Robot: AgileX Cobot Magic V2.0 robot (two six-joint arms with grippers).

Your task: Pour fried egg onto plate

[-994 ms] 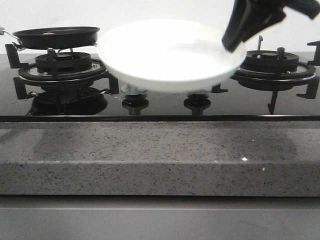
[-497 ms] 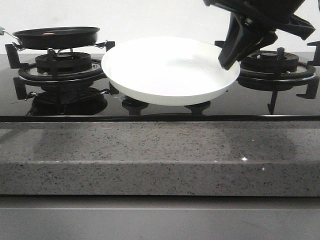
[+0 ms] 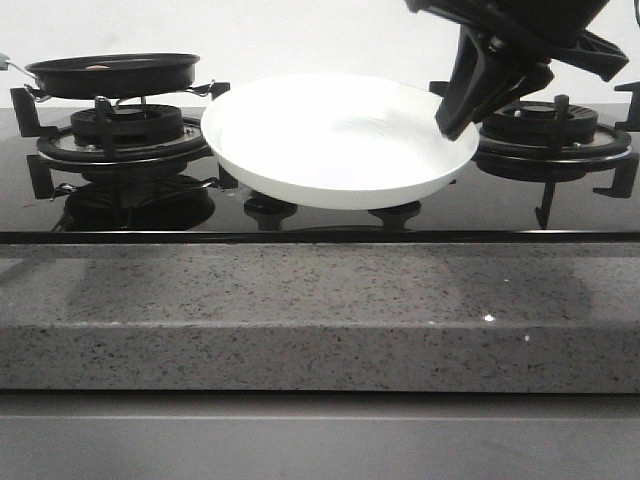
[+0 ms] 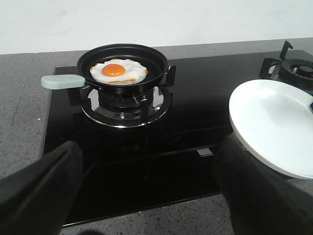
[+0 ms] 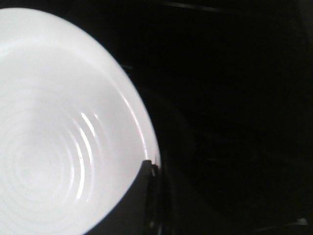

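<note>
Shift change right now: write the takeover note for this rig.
Right gripper: shut on the plate at its rim, holding it tilted above the hob between the burners.
Left gripper: open and holding nothing, short of the frying pan.
Fried egg: in the pan on the left burner.
Done: plate picked up.
Left: grasp the pan handle, tip the egg onto the plate.

Glossy white plate [image 3: 330, 135]; glossy black glass hob [image 4: 195, 103].
</note>
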